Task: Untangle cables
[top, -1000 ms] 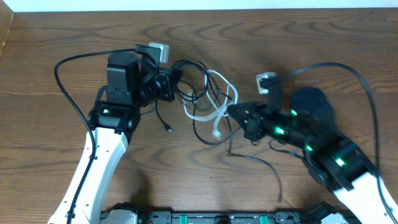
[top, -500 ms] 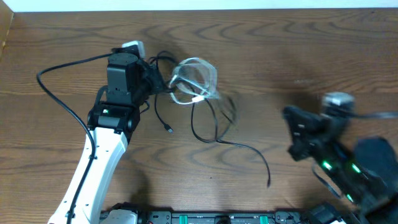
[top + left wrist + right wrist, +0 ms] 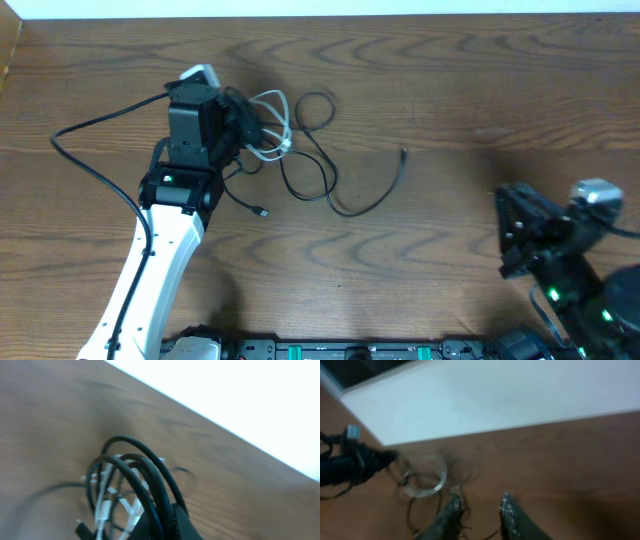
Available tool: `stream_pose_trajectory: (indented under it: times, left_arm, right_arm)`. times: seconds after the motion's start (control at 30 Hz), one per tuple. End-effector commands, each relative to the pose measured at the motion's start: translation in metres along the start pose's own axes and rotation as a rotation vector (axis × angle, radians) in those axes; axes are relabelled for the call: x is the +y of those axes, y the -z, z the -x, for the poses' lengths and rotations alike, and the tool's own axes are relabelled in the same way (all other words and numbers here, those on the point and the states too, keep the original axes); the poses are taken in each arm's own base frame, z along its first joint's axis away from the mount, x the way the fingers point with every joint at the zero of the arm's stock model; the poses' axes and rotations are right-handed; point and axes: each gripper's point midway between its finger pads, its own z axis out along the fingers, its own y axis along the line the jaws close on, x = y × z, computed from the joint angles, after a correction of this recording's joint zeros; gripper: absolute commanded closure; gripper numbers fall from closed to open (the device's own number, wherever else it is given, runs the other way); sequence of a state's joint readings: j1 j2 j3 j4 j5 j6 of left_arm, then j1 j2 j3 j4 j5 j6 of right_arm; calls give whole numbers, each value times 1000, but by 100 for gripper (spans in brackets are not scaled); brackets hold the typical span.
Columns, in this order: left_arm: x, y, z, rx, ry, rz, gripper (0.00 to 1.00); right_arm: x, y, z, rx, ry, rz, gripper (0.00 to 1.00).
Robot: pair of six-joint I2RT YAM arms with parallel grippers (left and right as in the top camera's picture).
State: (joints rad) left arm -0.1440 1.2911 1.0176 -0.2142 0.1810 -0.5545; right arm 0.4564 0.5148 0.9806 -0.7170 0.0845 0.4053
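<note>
The cables lie bunched at the left-middle of the table: a white cable [image 3: 273,122] coiled in loops, and a black cable [image 3: 345,207] trailing right to a small plug [image 3: 403,153]. A second black cable ends in a plug [image 3: 260,212] nearer the front. My left gripper [image 3: 243,128] is shut on the bundle. In its wrist view the black loops [image 3: 142,467] and the white cable [image 3: 102,507] wrap over its dark fingers [image 3: 177,522]. My right gripper [image 3: 510,232] sits far off at the lower right, open and empty [image 3: 480,505], with the white coil [image 3: 422,480] ahead of it.
The wooden table [image 3: 450,90] ends at a white wall strip along the back [image 3: 320,8]. The left arm's thick black supply cable [image 3: 90,125] arcs out to the left. The right arm's body [image 3: 590,300] fills the lower right corner.
The right gripper has let go of the cables and drawn back to the lower right, opening. The left gripper has pulled the bundle left, and one black cable now trails out loose.
</note>
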Motion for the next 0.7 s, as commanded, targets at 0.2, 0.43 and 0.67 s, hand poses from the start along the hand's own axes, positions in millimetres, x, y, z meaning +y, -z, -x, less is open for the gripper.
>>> stream_pose_trajectory:
  times: [0.2, 0.43, 0.67]
  left_arm:
    - [-121, 53, -25, 236, -99, -697, 92]
    - [-132, 65, -29, 265, -128, -787, 92]
    - [-147, 84, -32, 300, -170, -913, 92]
  right_arm:
    - [35, -60, -61, 356, -9, 174, 67]
    - [22, -102, -97, 513, -21, 99, 55]
    - [20, -153, -125, 583, -20, 79, 51]
